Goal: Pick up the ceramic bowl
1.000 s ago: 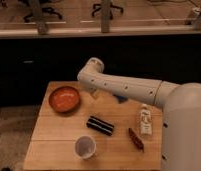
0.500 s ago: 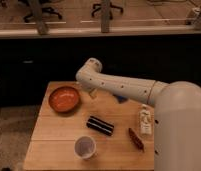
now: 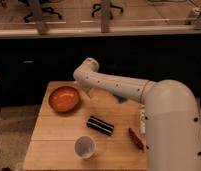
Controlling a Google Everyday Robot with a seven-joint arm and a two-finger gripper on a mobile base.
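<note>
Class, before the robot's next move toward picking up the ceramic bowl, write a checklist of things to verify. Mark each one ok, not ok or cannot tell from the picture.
1. The ceramic bowl is in full view, upright on the table: ok.
2. The gripper is close to the bowl, hanging beside its rim on the picture's right: ok.
3. The gripper is touching the rim: cannot tell.
4. The bowl is lifted off the table: not ok, it rests there.
5. The white cup and the dark packet lie apart from the bowl, nearer the front edge: ok.
</note>
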